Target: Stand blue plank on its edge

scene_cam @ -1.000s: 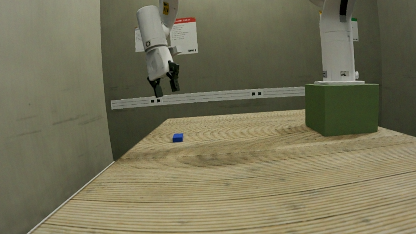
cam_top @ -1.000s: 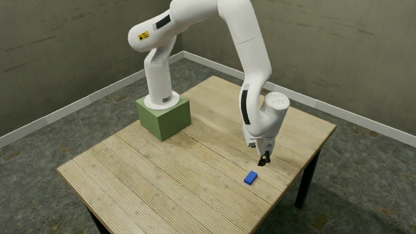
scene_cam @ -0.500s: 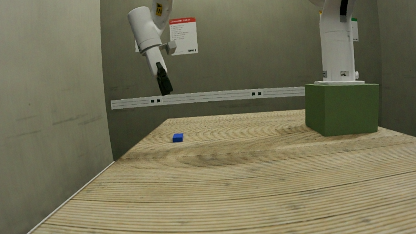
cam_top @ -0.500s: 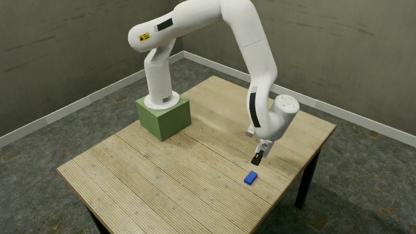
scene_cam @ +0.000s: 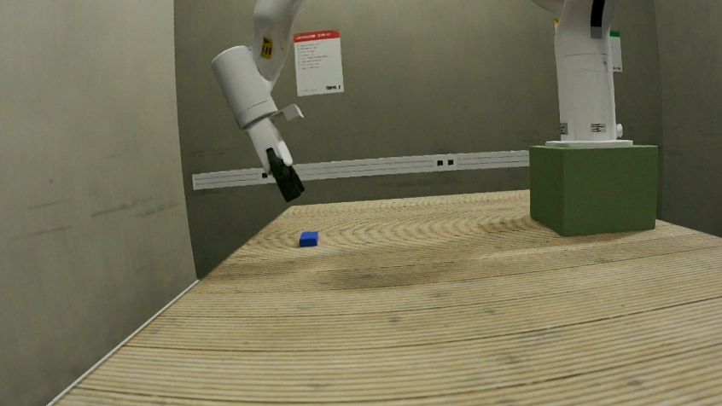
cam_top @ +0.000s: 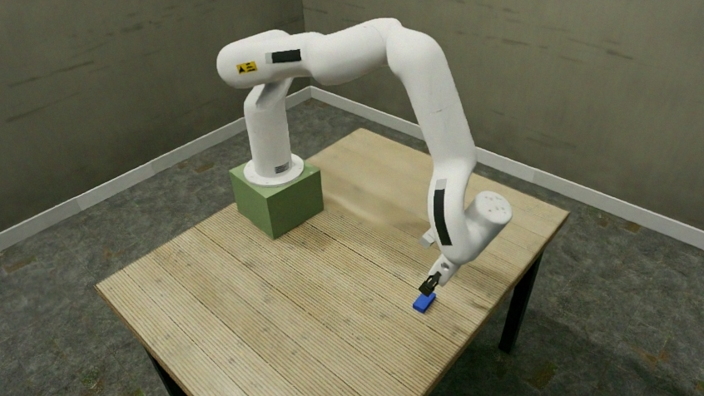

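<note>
The blue plank (cam_top: 423, 302) lies flat on the wooden table near its right front edge. In the low side view it shows as a small blue block (scene_cam: 308, 239) on the table's far left part. My gripper (cam_top: 428, 285) is closed and empty, tilted, with its black fingers pointing down toward the plank's far end. In the side view the fingers (scene_cam: 288, 185) hang clearly above the table, a little left of and above the plank, not touching it.
The arm's green base block (cam_top: 276, 196) stands at the table's back left, far from the plank; it also shows at the right in the side view (scene_cam: 593, 188). The table edge runs close to the plank on its right side.
</note>
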Robot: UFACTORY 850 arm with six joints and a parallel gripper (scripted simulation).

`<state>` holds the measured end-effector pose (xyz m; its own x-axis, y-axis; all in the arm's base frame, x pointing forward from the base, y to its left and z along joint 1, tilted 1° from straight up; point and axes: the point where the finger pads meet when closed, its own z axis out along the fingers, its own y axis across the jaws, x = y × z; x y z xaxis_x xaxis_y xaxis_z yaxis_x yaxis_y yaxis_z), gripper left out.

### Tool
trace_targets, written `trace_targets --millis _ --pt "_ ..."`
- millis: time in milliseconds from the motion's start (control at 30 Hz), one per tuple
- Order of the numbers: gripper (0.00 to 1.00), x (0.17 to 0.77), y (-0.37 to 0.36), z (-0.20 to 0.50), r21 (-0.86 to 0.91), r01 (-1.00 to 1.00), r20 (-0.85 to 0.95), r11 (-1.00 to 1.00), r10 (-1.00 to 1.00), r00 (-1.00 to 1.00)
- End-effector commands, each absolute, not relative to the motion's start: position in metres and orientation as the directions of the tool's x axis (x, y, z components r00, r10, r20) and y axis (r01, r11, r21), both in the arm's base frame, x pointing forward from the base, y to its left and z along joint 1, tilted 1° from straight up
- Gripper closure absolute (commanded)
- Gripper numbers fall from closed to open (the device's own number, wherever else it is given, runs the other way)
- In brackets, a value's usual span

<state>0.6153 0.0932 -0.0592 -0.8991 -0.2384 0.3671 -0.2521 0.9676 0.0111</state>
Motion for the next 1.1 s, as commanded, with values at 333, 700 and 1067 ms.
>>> trace_targets --millis 333,700,1067 --pt "0.0 0.619 0.094 -0.093 0.009 -0.251 0.365 0.968 -0.237 -0.9" --pt "0.0 0.608 0.092 -0.123 0.009 -0.251 0.365 0.968 -0.237 -0.9" --pt "0.0 0.608 0.092 -0.123 0.009 -0.251 0.365 0.968 -0.237 -0.9"
